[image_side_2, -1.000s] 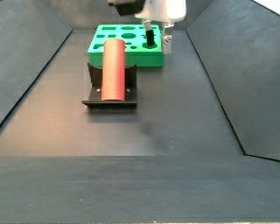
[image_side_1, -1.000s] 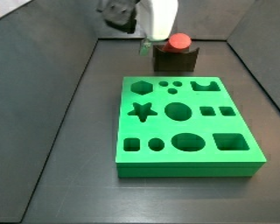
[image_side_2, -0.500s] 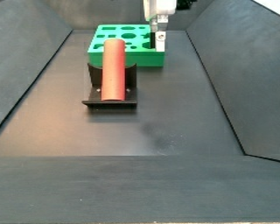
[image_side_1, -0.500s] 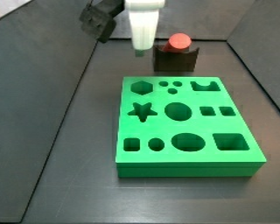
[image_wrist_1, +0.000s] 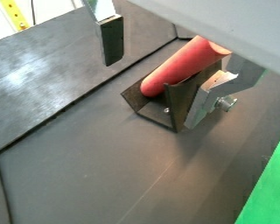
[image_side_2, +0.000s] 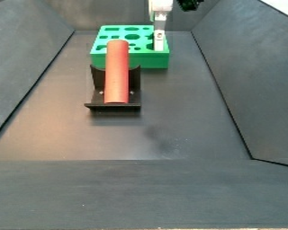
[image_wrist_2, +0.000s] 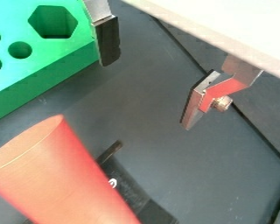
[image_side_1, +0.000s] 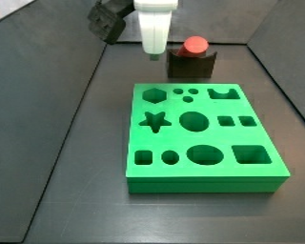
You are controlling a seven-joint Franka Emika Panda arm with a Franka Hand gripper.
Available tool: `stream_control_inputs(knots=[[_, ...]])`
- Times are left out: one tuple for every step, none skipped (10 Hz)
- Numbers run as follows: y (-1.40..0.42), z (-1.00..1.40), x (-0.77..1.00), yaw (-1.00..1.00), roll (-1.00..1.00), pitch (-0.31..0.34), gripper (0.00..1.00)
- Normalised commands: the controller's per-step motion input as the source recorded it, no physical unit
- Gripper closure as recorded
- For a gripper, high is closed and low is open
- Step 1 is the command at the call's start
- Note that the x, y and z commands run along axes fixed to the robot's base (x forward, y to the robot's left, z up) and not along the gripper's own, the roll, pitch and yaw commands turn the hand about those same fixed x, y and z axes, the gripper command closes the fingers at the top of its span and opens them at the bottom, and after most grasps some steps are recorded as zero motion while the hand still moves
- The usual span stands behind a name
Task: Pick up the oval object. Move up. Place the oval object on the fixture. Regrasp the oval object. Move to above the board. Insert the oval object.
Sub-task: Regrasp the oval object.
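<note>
Counts first: one oval object point(image_side_2: 116, 72), one fixture point(image_side_2: 114, 97), one board point(image_side_1: 202, 139) and one gripper point(image_wrist_2: 161, 80) with two fingers.

In both side views the red oval object leans at a slant in the notch on top of the dark fixture, touching it and nothing else. Its long axis is tilted, running along the length of the dark floor point(image_side_2: 134, 126): in a side view one rounded end point(image_side_1: 193, 45) faces the camera from above the block, and in a side view the whole rod shows lengthwise, one end toward the board and one toward the near edge of the floor. In a wrist view the rod point(image_wrist_1: 178, 66) rests in the bracket point(image_wrist_1: 157, 104), and in a wrist view only its near end point(image_wrist_2: 63, 181) shows, large and blurred.

The green board lies on the floor, just beside the fixture on its far side in a side view point(image_side_2: 127, 46), its shaped holes facing up. By a side view it carries about thirteen holes: a hexagon, a star, circles, ovals and squares.

The gripper hangs above the floor next to the fixture, well clear of the rod. Its fingers point(image_wrist_2: 106, 39) stand apart with only bare floor between them; nothing is held. In a side view its white body point(image_side_1: 154, 28) is raised beside the block near the far edge of the floor.
</note>
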Motion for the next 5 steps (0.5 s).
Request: stream_control_inputs(knots=[[-0.01,-0.04,1.0,-0.03,0.16,0.158,0.0],[-0.02,-0.04,1.0,-0.01,0.15,0.153,0.0],[-0.02,-0.04,1.0,0.01,0.13,0.14,0.0],[-0.02,-0.04,1.0,0.01,0.12,0.131,0.0],[-0.02,-0.05,1.0,0.02,0.12,0.117,0.0]])
